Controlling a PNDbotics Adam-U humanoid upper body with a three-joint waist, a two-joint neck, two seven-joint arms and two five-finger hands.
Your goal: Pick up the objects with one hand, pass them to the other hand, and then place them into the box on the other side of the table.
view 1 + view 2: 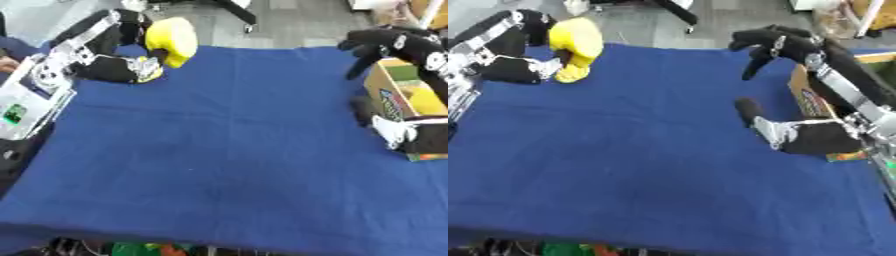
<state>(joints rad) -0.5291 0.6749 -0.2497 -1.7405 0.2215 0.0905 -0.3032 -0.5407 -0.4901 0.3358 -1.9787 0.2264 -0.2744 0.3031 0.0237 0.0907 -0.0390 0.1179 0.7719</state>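
A yellow rounded object [173, 40] is at the table's far left corner, held by my left hand [118, 67], whose black fingers curl round it from the left. A bit of yellow also shows below the hand. At the far right my right hand [770, 42] hangs open above the blue cloth, fingers spread and pointing left, its thumb [750, 111] lower down. Right beside that hand stands a cardboard box [388, 97] at the table's right edge, with something yellow [427, 100] inside it.
A blue cloth [219, 150] covers the table. At the left edge is the white part of my left arm with a green patch. Grey floor and a dark chair base lie beyond the far edge.
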